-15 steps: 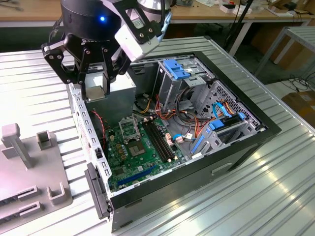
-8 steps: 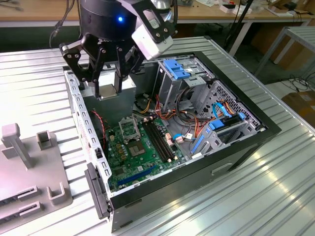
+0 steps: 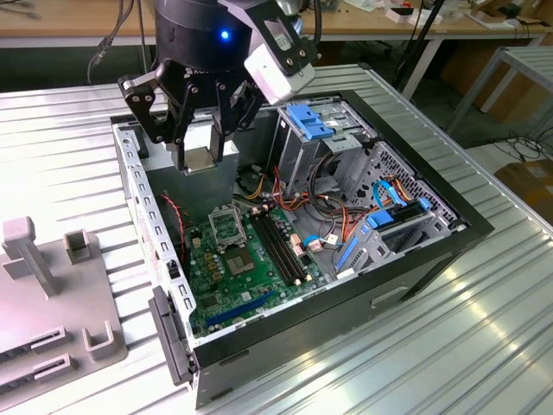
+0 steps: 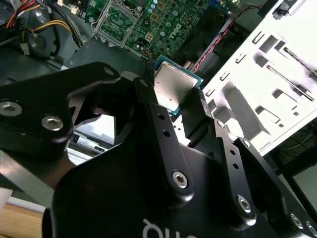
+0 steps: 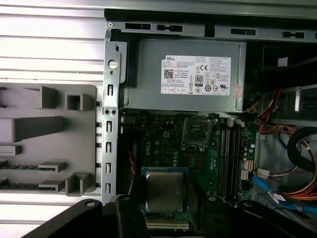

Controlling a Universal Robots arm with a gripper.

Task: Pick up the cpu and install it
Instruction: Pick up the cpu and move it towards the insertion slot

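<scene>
The small, thin, square, silvery-grey cpu (image 3: pixel 200 159) is off the board, held in the air above the open interior of the case. Both wrist views show a narrow green rim around its metal face. In the second wrist view the cpu (image 4: pixel 173 88) sits flat between two black fingers (image 4: pixel 194 113), one against each of two opposite edges. The first wrist view shows the same grasp on the cpu (image 5: pixel 166 191).

The black, multi-link gripper (image 3: pixel 200 149) has its jaws closed narrow on the cpu, gripping it by the edges.

Below lies the green circuit board (image 3: pixel 251 264). Its square metal-framed socket (image 3: pixel 226 226) is apart from the cpu. In the first wrist view the socket (image 5: pixel 196 133) lies between the cpu and the grey labelled power-supply box (image 5: pixel 190 74). Long black memory slots (image 3: pixel 281 246) run just beside the socket, towards the exterior view's right.

The board is mounted inside a black and bare-metal computer case (image 3: pixel 436 251), laid on its side with the side panel off. A blue plastic drive bracket (image 3: pixel 311 121) and a bundle of red, yellow and orange cables (image 3: pixel 333 207) occupy the far part of the case.

The case rests on a ribbed, light metal counter (image 3: pixel 484 346). A grey moulded fixture tray (image 3: pixel 43 303) lies on the counter at the exterior view's left, near the case but not touching it.
</scene>
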